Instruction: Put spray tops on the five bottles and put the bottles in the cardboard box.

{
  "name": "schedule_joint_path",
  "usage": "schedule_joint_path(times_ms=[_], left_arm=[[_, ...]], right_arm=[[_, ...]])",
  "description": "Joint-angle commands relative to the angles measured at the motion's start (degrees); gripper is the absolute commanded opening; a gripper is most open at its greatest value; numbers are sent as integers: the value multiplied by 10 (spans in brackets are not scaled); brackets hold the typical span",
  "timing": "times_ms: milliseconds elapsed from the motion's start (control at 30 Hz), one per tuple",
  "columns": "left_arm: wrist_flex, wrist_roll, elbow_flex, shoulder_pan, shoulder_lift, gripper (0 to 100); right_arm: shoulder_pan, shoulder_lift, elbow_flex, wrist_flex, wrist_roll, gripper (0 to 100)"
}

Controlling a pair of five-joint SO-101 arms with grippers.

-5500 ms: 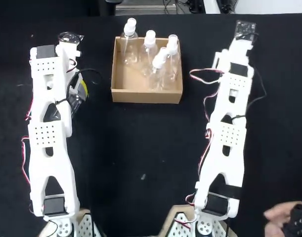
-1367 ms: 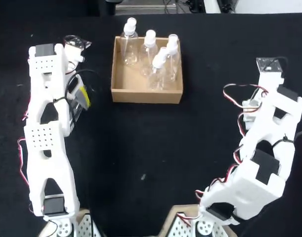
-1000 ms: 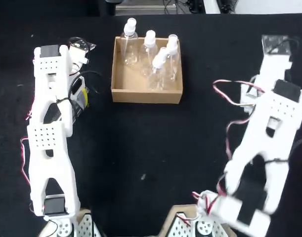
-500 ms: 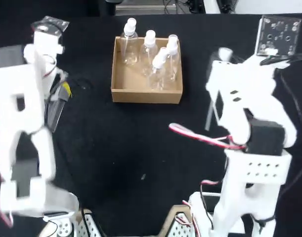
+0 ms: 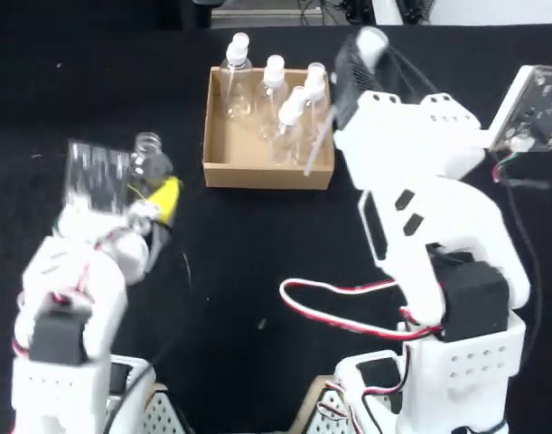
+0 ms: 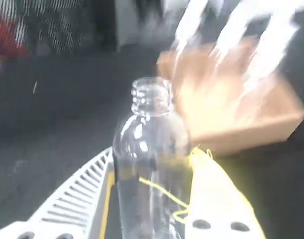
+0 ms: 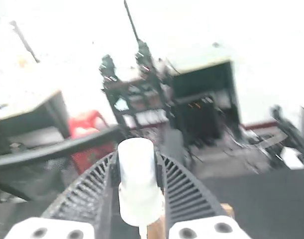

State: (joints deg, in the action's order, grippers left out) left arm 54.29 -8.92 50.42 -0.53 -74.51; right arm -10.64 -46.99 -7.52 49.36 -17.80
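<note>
Left wrist view shows the left claw (image 6: 152, 155) clamped on a clear bottle (image 6: 151, 144). One finger presses on each side of the bottle body. The bottle stands upright between them and its neck is open, with no top on it. Behind it, a little apart, lies the cardboard box (image 6: 241, 119), which looks smeared in this view.

Right wrist view shows the right claw (image 7: 137, 160) closed around a white spray top (image 7: 137, 184). The ribbed fingers hold it from both sides and its head points up.

High view shows this claw lifted high, past the box's right far corner. A thin tube (image 5: 317, 145) hangs down from the spray top and in this view crosses the right side of the box. The left claw holds its bottle over the black table (image 5: 257, 271), to the left of the box and well apart from the right claw.

Four bottles (image 5: 289, 117) with white spray tops stand close together in the far and right part of the box. Its near left part is bare cardboard.
</note>
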Motion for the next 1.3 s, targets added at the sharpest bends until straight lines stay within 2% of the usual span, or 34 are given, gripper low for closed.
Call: schedule_joint_path(times_ms=[0, 100, 233, 333, 633, 1033, 1267], left_arm=[[-69, 62, 79, -73, -120, 29], [-120, 95, 125, -104, -164, 29], [-201, 98, 198, -114, -221, 30], [-229, 98, 240, -117, -259, 30], [-228, 98, 263, -124, -296, 30], [-231, 98, 290, -124, -296, 30], [-229, 98, 285, -124, -297, 30]], right_arm=[[-42, -14, 38, -48, -6, 11], [-75, -14, 38, -66, -6, 11], [-117, -14, 41, -105, -5, 11], [-154, -13, 38, -131, -2, 11], [-246, 44, 42, -140, 64, 11], [-271, 143, 125, -164, 63, 11], [-267, 180, 127, -159, 63, 11]])
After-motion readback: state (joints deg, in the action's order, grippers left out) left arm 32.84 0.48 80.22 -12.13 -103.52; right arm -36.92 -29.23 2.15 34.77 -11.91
